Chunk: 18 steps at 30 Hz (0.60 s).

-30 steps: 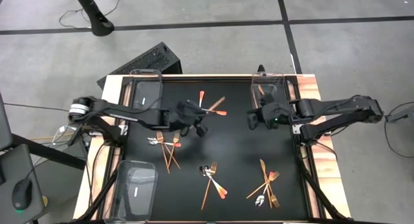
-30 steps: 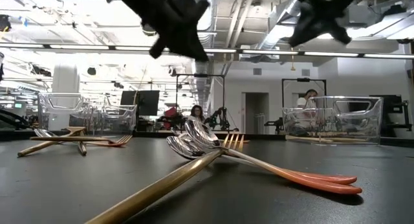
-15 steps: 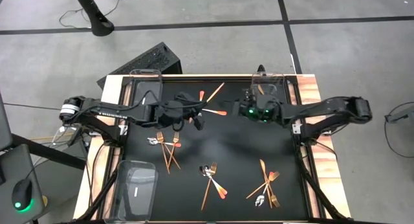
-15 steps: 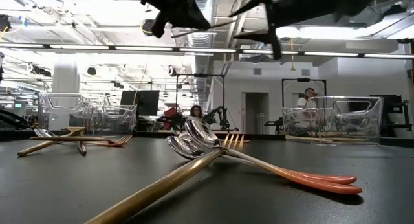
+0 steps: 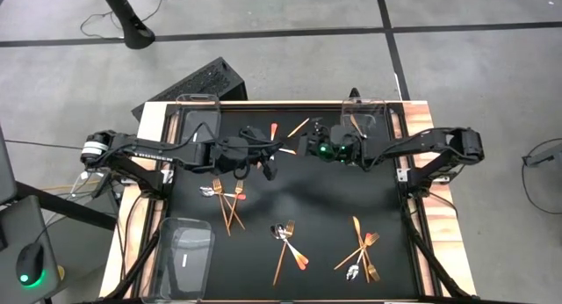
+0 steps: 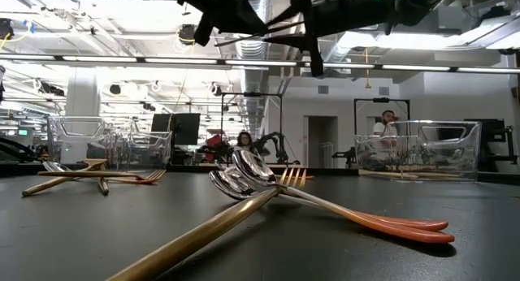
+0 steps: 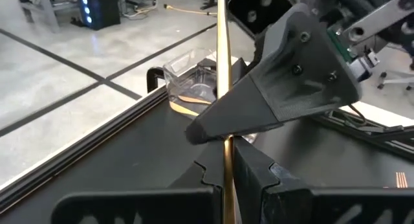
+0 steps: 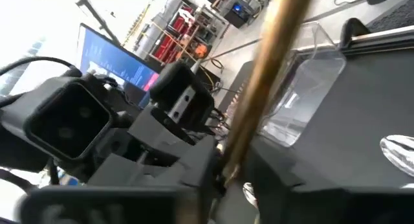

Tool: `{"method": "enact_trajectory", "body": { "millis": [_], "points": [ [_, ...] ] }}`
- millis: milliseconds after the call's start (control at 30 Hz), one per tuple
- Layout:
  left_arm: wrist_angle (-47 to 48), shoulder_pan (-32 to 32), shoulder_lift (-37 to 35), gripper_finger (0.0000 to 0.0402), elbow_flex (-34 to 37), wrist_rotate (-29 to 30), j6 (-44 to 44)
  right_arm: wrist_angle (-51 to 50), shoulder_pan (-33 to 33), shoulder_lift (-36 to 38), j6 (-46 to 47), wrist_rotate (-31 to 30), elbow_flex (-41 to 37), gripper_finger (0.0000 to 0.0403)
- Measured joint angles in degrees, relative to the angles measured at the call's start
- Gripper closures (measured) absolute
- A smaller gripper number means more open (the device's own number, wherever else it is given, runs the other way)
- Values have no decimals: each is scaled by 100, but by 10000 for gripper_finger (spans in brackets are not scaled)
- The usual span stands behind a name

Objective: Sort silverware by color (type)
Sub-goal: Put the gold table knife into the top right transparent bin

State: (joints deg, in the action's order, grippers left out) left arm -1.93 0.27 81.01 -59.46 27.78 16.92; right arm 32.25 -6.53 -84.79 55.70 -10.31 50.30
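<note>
Handover of a copper knife (image 7: 222,68) is judged under way above the black mat (image 5: 316,207), near its far edge. It is pinched by the left gripper (image 7: 228,160); the right gripper (image 5: 309,139), seemingly closing on it, must grip before release.

High cam: straight down, far up, covers whole table (image 5: 290,207) + both my arms. Low cam: tabletop height, level, spoons (image 6: 244,177) right at lens, room behind. Wrist cams look fwd past my own fingers, v close. Shared across all: the handoff spot mid-table, far side.
</note>
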Motion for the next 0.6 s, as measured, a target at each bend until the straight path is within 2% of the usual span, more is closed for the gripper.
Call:
{"method": "enact_trajectory", "body": {
  "millis": [67, 100, 267, 433, 600],
  "points": [
    [43, 2, 2, 401, 0, 21, 56, -61, -23, 11, -70, -1, 6, 362],
    [84, 2, 4, 401, 0, 61, 134, -114, -34, 19, -147, 4, 13, 375],
    [128, 48, 14, 381, -7, 52, 285, -719, -261, 223, -428, 198, 21, 376],
    [401, 138, -9, 321, -12, 149, 653, -2501, -826, 834, -1012, 264, -15, 376],
    [880, 350, -7, 262, -11, -190, 1230, -4729, -1587, 1884, -1664, 411, 29, 376]
  ]
}}
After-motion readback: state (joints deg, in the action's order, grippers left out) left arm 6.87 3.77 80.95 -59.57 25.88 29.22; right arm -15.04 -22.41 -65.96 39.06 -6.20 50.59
